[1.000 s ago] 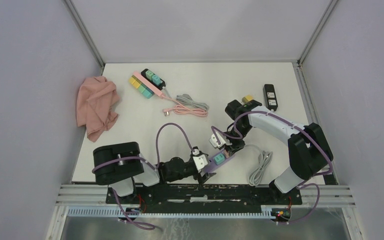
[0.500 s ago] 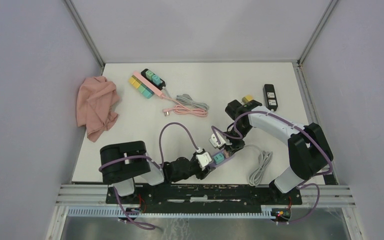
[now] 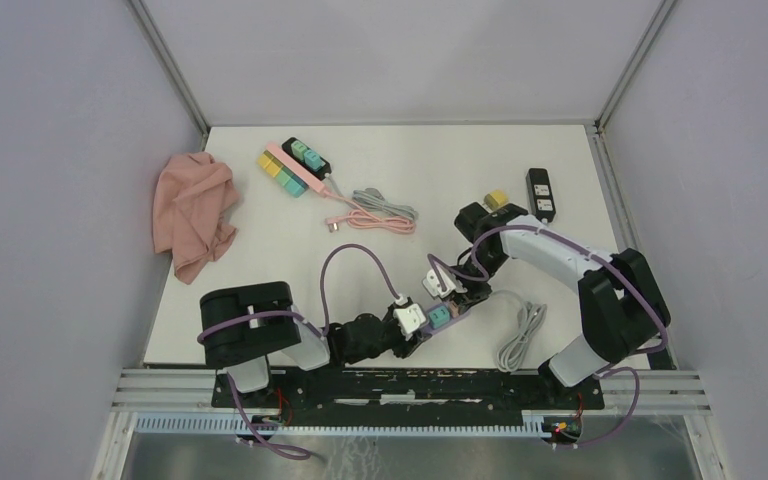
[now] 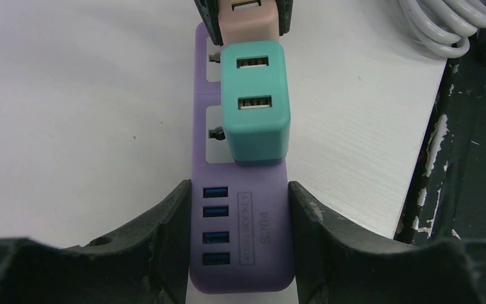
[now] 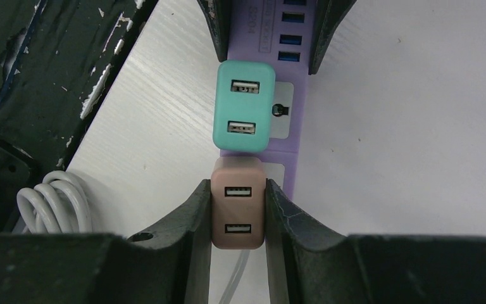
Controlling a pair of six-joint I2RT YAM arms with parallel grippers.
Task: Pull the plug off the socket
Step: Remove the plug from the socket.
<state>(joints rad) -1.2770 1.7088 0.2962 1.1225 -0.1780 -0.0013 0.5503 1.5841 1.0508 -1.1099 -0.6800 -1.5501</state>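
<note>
A purple socket strip [image 4: 240, 209] lies near the table's front edge, also in the top view [image 3: 442, 318] and the right wrist view [image 5: 288, 136]. A teal plug [image 4: 254, 101] and a pink plug [image 5: 238, 206] sit in it. My left gripper [image 4: 239, 237] is shut on the strip's USB end, a finger on each side. My right gripper [image 5: 238, 212] is shut on the pink plug, which still sits on the strip. The teal plug [image 5: 243, 107] stands between the two grippers.
A coiled white cable [image 3: 520, 335] lies right of the strip, close to the table's front edge. A pink cloth [image 3: 195, 212] lies far left. Another power strip with coloured plugs [image 3: 295, 165] and a pink-grey cable [image 3: 380, 212] lie at the back. A black adapter [image 3: 539, 192] is at the right.
My left gripper closed on the strip's near end. The right gripper stayed on the pink plug.
</note>
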